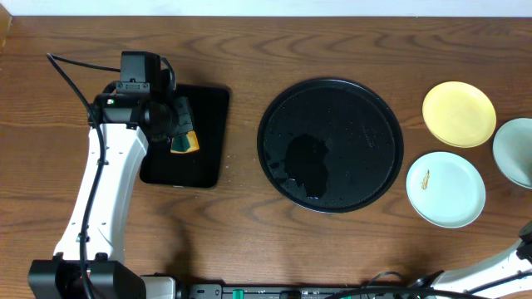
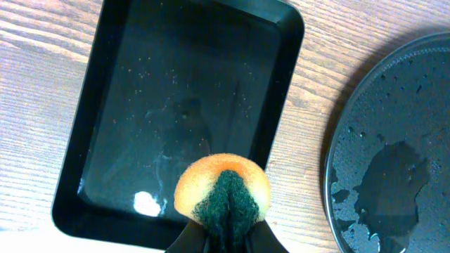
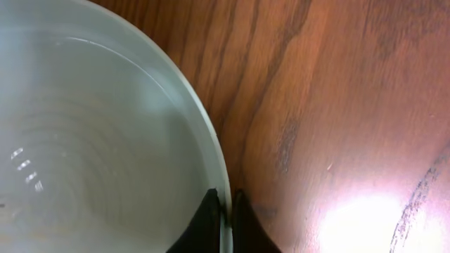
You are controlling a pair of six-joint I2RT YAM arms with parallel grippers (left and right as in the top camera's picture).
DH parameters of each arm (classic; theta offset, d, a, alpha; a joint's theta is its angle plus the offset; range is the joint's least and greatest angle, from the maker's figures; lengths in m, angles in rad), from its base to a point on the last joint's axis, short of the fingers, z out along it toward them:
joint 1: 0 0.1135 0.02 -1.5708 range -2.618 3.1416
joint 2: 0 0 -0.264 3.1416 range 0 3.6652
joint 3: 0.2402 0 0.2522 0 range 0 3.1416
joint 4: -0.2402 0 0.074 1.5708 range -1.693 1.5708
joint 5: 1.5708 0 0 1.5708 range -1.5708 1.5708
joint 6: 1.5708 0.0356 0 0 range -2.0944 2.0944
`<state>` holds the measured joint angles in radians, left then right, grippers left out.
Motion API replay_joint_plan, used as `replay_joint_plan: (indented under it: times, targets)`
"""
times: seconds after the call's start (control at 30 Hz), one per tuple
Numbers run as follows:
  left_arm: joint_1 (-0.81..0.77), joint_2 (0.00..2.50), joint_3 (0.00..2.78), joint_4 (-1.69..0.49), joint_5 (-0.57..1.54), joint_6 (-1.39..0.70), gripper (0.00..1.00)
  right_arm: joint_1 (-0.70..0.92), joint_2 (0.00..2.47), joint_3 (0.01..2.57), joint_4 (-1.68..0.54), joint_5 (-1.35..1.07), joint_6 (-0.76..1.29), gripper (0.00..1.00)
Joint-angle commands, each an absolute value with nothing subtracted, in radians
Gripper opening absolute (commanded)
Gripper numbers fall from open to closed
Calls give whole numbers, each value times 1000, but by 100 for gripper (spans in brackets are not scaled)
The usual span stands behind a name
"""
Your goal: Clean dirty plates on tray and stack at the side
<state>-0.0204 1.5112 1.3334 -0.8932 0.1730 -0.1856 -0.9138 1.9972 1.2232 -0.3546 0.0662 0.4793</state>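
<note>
The round black tray (image 1: 330, 145) lies mid-table, wet and holding no plates; its edge shows in the left wrist view (image 2: 415, 105). Three plates rest on the wood to its right: a yellow plate (image 1: 459, 114), a mint-white plate (image 1: 445, 188) with a brown smear, and another pale plate (image 1: 515, 152) cut off by the frame edge. In the right wrist view my right gripper (image 3: 223, 221) is shut on the rim of a pale plate (image 3: 84, 140), one finger inside and one outside. My left gripper (image 2: 225, 228) is shut on a yellow and green sponge (image 2: 221, 186).
A smaller rectangular black tray (image 1: 208, 108) sits at the left, under the left gripper and sponge (image 1: 184, 139). Only a piece of the right arm (image 1: 525, 241) shows, at the bottom right corner of the overhead view. The table's back edge runs along the top.
</note>
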Motion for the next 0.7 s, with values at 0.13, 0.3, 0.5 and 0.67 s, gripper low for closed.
replay_joint_plan:
  times: [0.13, 0.3, 0.5, 0.67]
  targets:
    - [-19, 1517, 1327, -896, 163, -184, 9, -917, 1793, 1232, -393, 78, 486, 1]
    - [-19, 1517, 1327, -896, 163, -184, 9, -897, 1670, 1232, -368, 50, 494, 1]
    - [-19, 1517, 1327, -896, 163, -184, 9, -737, 1690, 1231, -346, -80, 492, 1]
    - [-19, 1517, 1327, -900, 163, -184, 9, -574, 1805, 1231, -310, 9, 440, 1]
